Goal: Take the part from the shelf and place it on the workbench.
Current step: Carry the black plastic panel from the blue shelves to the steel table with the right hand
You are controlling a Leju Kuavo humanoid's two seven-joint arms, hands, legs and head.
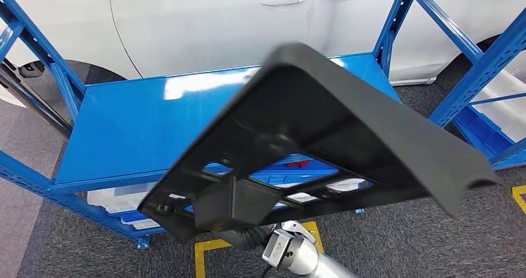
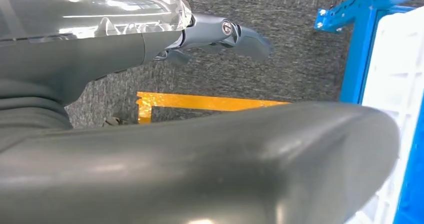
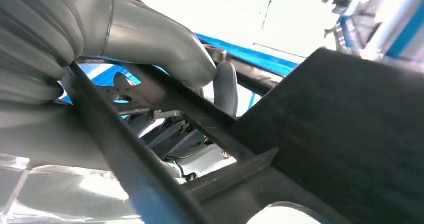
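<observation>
At the far left, a blue steel shelf (image 1: 186, 113) is seen with its upper deck bare and glossy, and a white car (image 1: 217, 17) is parked beyond it. White trays (image 1: 111, 198) are visible on the lower level of the shelf. The left hand (image 2: 220, 34) is seen over grey carpet and a yellow floor marking (image 2: 200, 102), its fingers (image 2: 250, 39) loosely apart and holding nothing. Toward the middle and right, a black plastic trim part (image 1: 322, 129) is held tilted in the air, near the camera and in front of the shelf. The right hand (image 3: 150, 49) is clamped on the ribbed edge of the part, with the thumb pressed over one rib and the fingers (image 3: 225, 86) wrapped behind it. At the far right, a second blue shelf (image 1: 490, 85) is seen.
</observation>
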